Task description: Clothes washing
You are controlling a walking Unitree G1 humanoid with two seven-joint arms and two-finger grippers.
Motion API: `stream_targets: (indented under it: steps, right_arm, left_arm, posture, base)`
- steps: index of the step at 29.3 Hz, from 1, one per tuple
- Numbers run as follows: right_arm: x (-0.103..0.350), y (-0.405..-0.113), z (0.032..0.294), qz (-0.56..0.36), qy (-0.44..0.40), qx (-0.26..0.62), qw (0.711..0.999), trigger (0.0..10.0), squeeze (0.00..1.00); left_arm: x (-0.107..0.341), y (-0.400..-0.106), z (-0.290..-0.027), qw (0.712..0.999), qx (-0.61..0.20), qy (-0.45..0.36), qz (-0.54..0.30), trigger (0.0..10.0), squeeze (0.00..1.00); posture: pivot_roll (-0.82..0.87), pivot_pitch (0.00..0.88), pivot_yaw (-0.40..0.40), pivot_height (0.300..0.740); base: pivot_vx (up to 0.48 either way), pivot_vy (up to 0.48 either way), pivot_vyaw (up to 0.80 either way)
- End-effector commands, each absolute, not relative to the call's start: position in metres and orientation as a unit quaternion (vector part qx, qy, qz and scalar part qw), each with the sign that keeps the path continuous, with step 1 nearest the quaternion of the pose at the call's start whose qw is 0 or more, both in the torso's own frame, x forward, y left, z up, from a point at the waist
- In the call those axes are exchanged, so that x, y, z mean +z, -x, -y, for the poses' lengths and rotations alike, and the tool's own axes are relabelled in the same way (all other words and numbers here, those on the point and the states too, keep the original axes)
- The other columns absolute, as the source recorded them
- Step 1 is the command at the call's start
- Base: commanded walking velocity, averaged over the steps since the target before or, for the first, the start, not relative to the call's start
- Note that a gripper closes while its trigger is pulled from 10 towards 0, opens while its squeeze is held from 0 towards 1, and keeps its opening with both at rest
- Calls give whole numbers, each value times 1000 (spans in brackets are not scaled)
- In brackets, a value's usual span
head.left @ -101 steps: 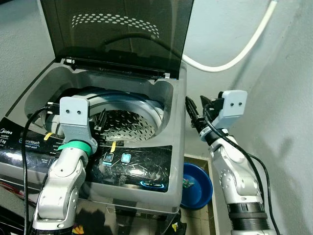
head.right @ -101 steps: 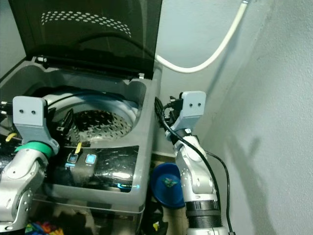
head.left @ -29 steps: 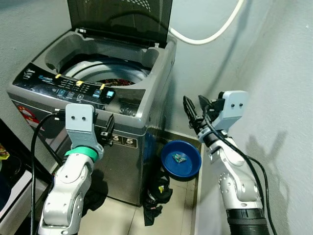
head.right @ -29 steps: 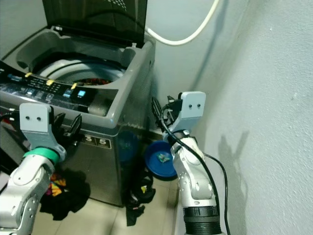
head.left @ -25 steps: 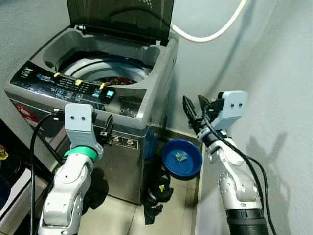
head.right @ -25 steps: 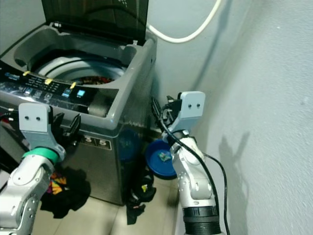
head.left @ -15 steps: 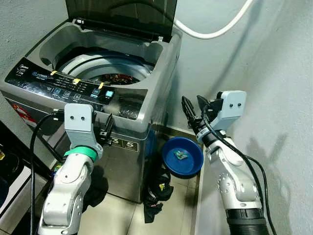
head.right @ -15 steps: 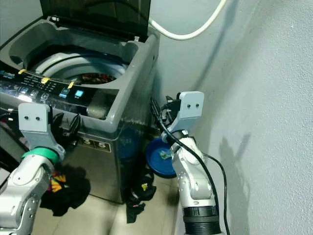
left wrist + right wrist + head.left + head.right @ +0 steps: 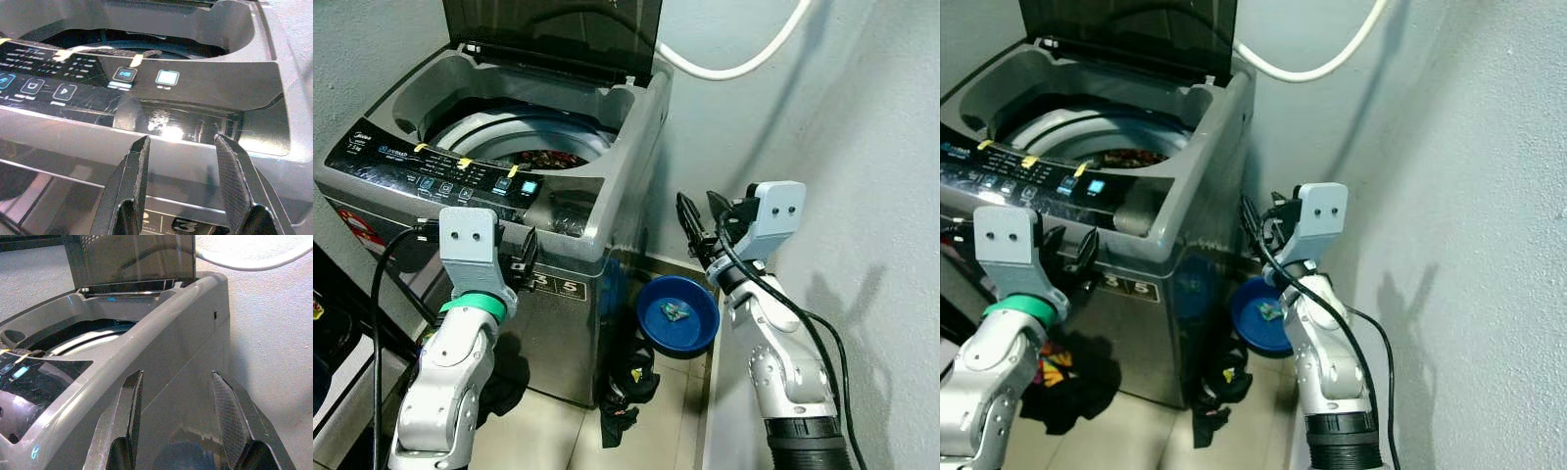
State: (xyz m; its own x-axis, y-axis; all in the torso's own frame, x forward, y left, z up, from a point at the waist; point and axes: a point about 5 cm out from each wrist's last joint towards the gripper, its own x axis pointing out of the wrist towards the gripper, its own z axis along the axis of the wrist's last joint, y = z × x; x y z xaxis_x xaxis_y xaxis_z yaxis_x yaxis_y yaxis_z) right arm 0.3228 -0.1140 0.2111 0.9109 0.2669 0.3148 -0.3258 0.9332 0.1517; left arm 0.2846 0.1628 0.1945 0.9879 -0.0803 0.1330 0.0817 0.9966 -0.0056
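Currently the washing machine (image 9: pixel 509 186) stands at far left with its lid (image 9: pixel 553 34) raised and clothes (image 9: pixel 543 157) in the drum, more clothes (image 9: pixel 626 387) lying on the floor near a blue basin (image 9: pixel 677 313). Both the left gripper (image 9: pixel 183 183) and right gripper (image 9: pixel 176 423) have their 2 fingers apart, holding nothing; next, likely stoop squarely over the floor pile and pinch 1 garment firmly

Open drum mouth of the washing machine (image 9: pixel 607 186) under a raised lid (image 9: pixel 553 34), wall close on the right, blue basin (image 9: pixel 677 313) and dark clothes (image 9: pixel 626 387) crowding the floor gap.
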Motion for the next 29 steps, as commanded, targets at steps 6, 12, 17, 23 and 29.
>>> stream_targets:
  steps: [6, 12, 17, 23, 29]
  right_arm:
    - [209, -323, 115, 141, -104, 150, 973, 10000, 0]
    - [209, -324, 115, 141, -104, 150, 973, 10000, 0]
    - [209, -324, 114, 140, -104, 151, 973, 10000, 0]
    - [209, -324, 114, 139, -104, 152, 973, 10000, 0]
    - [209, -324, 114, 138, -104, 151, 973, 10000, 0]
  left_arm:
    - [192, -283, -163, 997, -46, 9, 58, 10000, 0]
    - [192, -283, -162, 997, -46, 10, 58, 10000, 0]
    - [192, -283, -162, 997, -45, 9, 57, 10000, 0]
    - [192, -283, -162, 997, -45, 9, 57, 10000, 0]
    - [191, -284, -162, 997, -49, 5, 54, 10000, 0]
  posture:
    - [89, 45, 6, 740]
    - [88, 41, 5, 740]
    - [88, 41, 5, 740]
    - [91, 43, 3, 740]
    - [90, 42, 7, 740]
  base:
    - [0, 471, 0]
    - [0, 480, 0]
    - [0, 480, 0]
    - [0, 480, 0]
    - [0, 390, 0]
